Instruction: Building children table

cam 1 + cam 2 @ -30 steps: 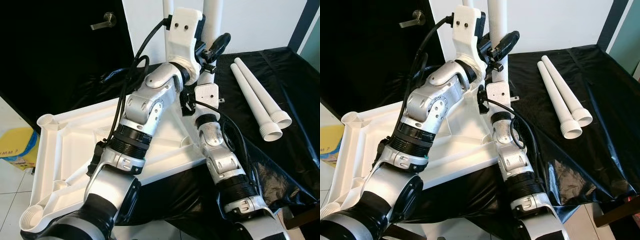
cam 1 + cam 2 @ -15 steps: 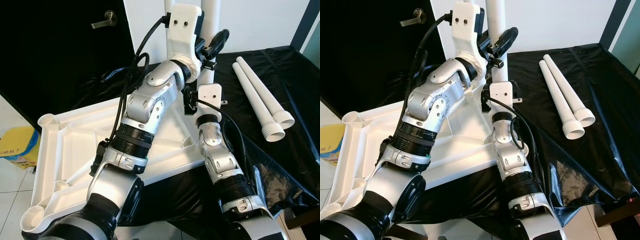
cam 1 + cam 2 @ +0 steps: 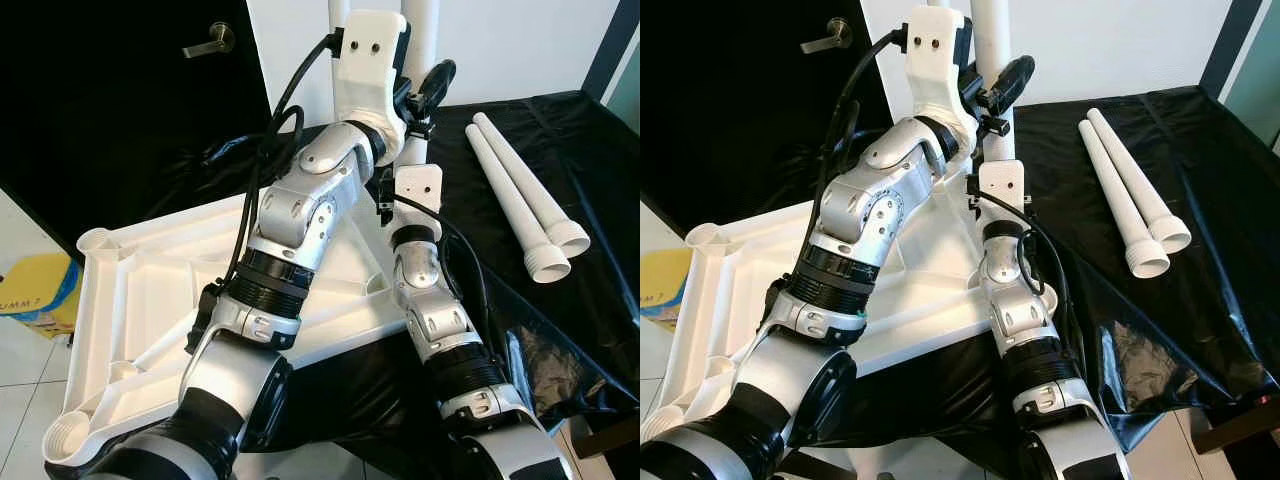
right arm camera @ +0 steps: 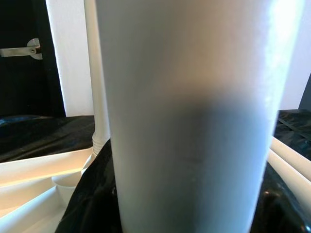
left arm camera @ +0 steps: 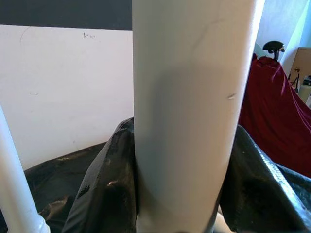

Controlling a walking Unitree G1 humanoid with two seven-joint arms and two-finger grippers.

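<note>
You have the upturned white tabletop [image 3: 130, 270] lying on the black sheet [image 3: 590, 150], its near-left corner hanging out past the sheet's edge over the tiled floor [image 3: 20, 370]; a yellow box [image 3: 35, 290] sits on the floor just beside that overhang; a dark door with a lever handle [image 3: 210, 40] closes off the left, and a white wall stands behind. Open room lies to your right, where only two loose legs [image 3: 520, 195] rest side by side on the sheet, well apart from the arms. Two upright legs rise at the tabletop's right side: the worked leg [image 3: 420, 25] and a second leg [image 3: 338, 12] to its left.

Since a second ago the right forearm has barely moved; the loose legs lie as they did.

Your left arm bends sharply at the elbow over the tabletop and reaches up, the left gripper [image 3: 425, 90] against the worked leg; the right gripper [image 3: 410, 150] meets the same leg lower down; how far either is closed, you cannot tell, though each wrist view has the leg close in front.
</note>
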